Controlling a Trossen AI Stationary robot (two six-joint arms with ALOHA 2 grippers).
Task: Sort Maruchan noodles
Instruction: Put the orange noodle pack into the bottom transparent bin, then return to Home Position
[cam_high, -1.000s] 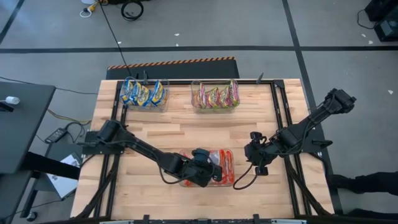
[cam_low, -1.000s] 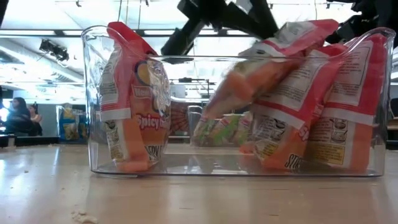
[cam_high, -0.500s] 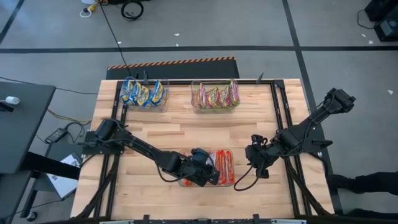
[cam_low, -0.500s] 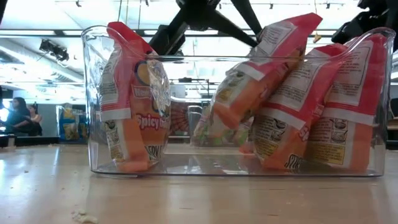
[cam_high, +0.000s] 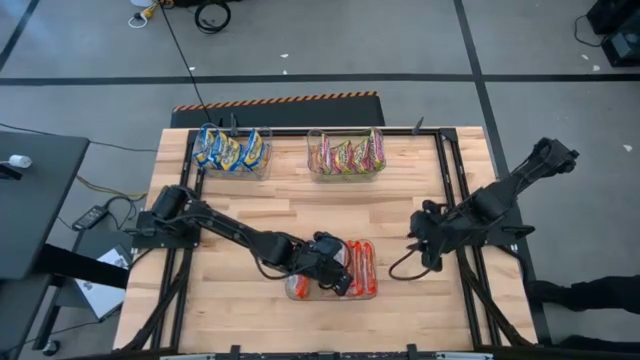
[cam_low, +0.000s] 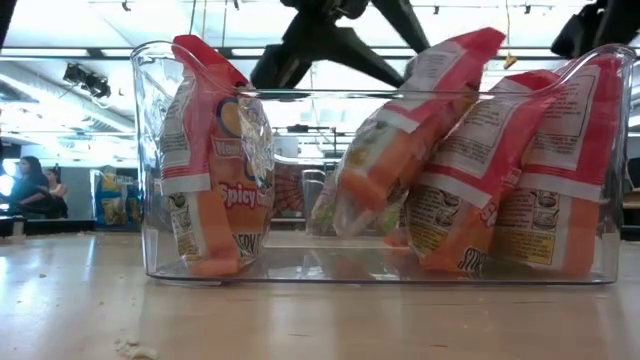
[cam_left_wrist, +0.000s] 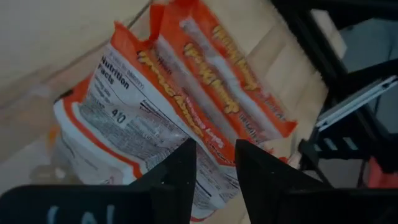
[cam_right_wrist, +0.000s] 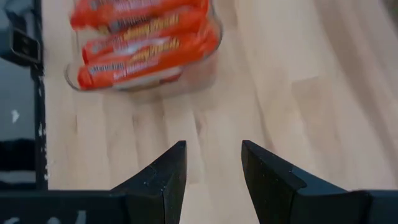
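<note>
Red and orange flat plastic noodle packets stand on edge in a clear plastic bin near the front edge of the wooden table. Blue and yellow packets fill a clear bin at the back left of the table. Green and pink packets fill another bin at the back, near the middle. The left gripper hangs over the front bin with its fingers a little apart and holds nothing. The right gripper moves just right of the front bin, fingers apart and empty. The packets look light and crinkly, with a hard, breakable block inside. I think a soft pinch across a top edge would work best.
</note>
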